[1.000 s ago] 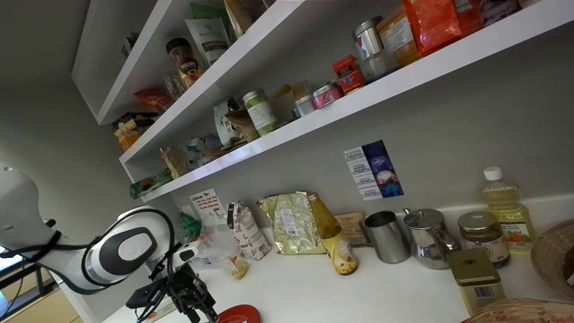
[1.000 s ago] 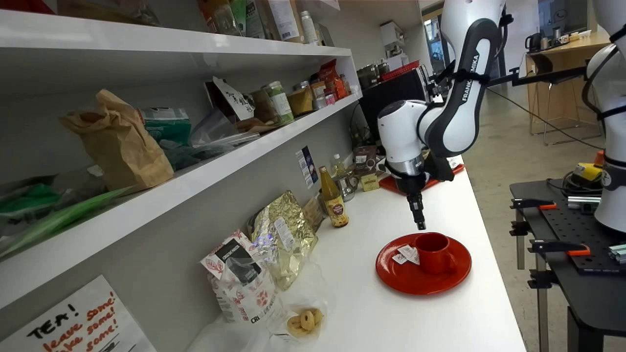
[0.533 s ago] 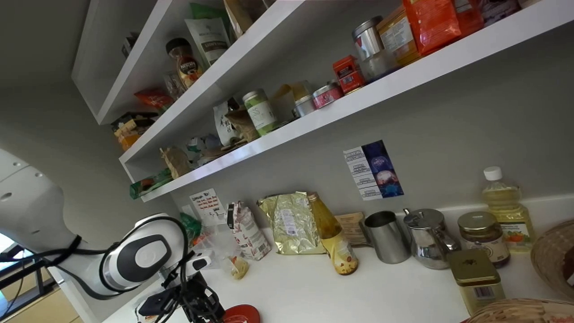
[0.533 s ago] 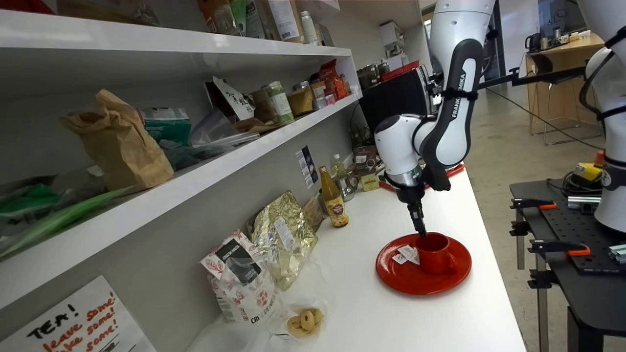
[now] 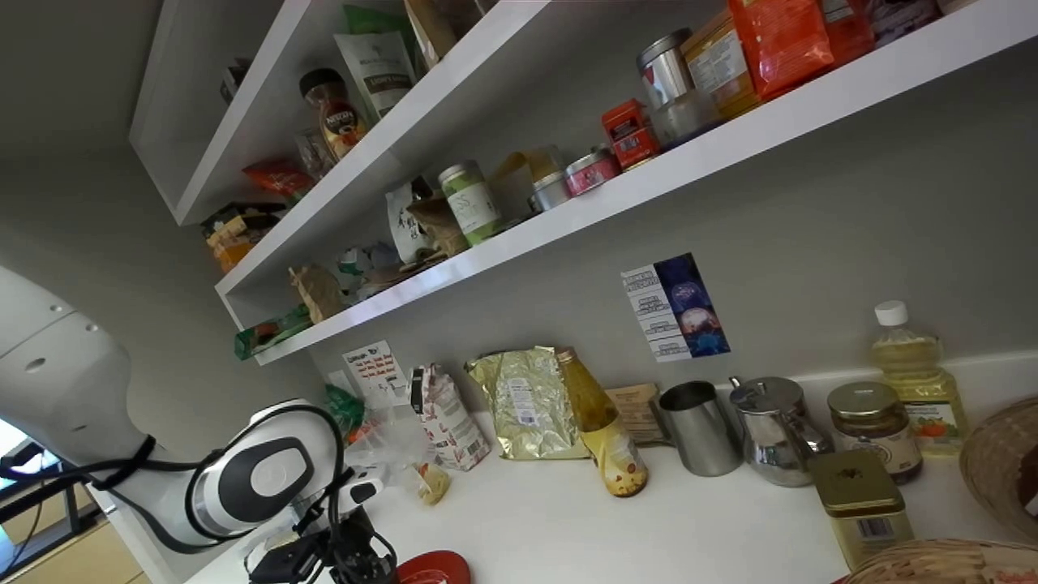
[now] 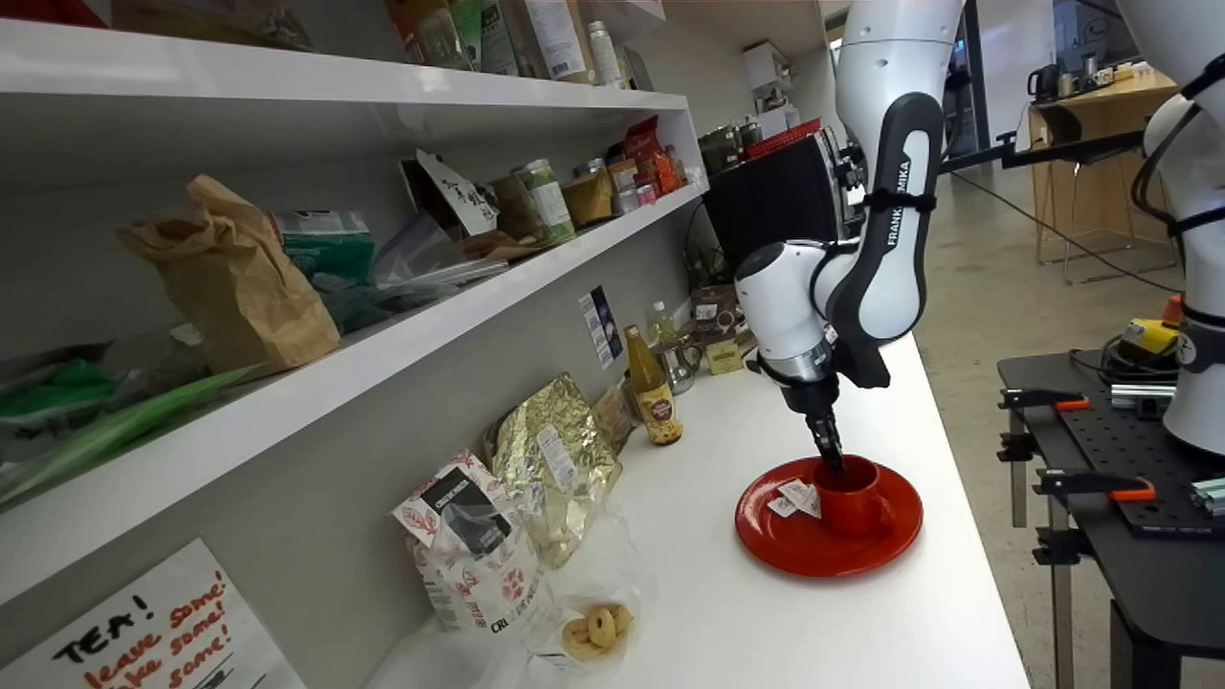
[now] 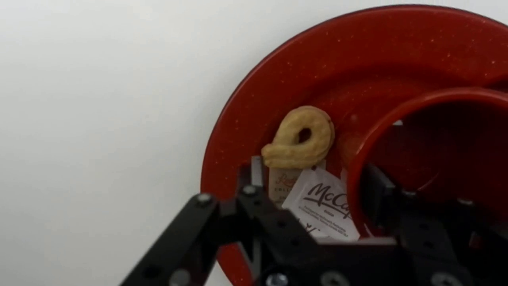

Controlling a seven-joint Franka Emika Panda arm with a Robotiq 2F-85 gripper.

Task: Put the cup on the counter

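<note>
White counter point(image 6: 756, 622) below shelves point(image 6: 383, 351), cup point(image 6: 850, 512) on red plate point(image 6: 790, 545), gripper point(image 7: 315, 178) astride cup's rim

"How was the light?"

"Uneven. In an exterior view the flat grey wall point(image 5: 811, 276) lay dim, with a burnt-out white patch point(image 5: 10, 440) at the left edge."

"Any glare?"

"The crinkled gold foil bag point(image 6: 589, 459) threw sharp glints, and the broad white worktop point(image 6: 708, 603) looked bright."

"And the wrist view?"

"Soft. The slim black gripper fingers point(image 7: 257, 172) were blurred; deep shadow in the round glossy red cup point(image 7: 448, 155) perhaps hid one tip."
</note>
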